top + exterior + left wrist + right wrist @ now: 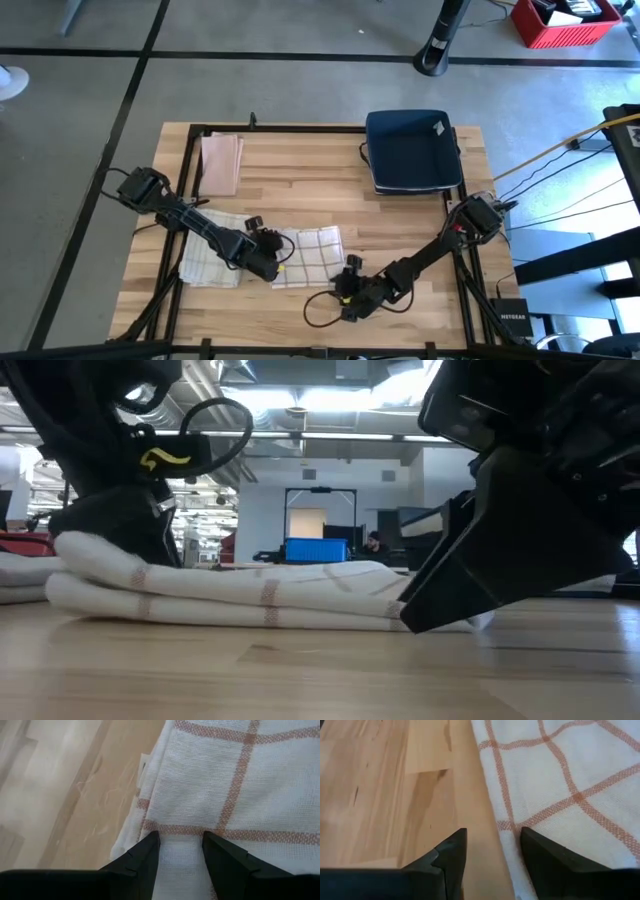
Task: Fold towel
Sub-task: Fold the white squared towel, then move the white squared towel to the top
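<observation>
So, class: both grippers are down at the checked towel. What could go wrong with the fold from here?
1. The left gripper sits over several stacked layers of the checked towel; it may pinch only some.
2. The right gripper straddles the towel's edge and could slip off.
3. Uneven lifting could undo the fold.

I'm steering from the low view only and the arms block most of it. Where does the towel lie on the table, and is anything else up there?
Observer: The towel lies near the table's front edge, left of centre.
Operator: Which arm is on it?
Observer: The left gripper sits over the towel, fingers apart on the cloth.
Operator: And the right one?
Observer: The right gripper straddles the towel's edge, one finger over bare wood.
Operator: Anything else?
Observer: A folded pink cloth at the back left, and a dark blue tray at the back right.
</observation>
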Robot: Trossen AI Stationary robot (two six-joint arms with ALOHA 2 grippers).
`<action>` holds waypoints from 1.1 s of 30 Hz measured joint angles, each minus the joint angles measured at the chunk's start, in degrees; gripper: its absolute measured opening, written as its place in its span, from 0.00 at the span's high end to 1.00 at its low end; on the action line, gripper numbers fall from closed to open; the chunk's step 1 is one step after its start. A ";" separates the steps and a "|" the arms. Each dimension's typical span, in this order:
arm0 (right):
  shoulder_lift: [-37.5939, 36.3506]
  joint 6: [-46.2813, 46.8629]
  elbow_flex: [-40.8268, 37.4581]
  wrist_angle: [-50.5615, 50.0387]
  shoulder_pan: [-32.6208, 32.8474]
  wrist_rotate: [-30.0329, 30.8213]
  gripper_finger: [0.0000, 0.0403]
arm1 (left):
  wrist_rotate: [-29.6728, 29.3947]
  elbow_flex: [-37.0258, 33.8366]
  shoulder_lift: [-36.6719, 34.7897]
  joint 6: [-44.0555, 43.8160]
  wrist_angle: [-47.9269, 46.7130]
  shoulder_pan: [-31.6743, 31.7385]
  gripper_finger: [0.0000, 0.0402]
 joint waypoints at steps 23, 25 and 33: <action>-3.11 1.44 1.33 -12.65 -9.59 1.54 0.54 | 5.86 0.21 -2.65 -0.63 0.62 -0.87 0.63; -3.05 -3.60 1.37 -13.03 -12.01 2.80 0.54 | 6.83 -0.08 -2.61 -3.45 0.73 -1.71 0.63; -3.02 -27.85 1.42 -11.50 -25.48 3.41 0.54 | 7.19 1.02 -4.45 -8.21 -1.07 -2.68 0.63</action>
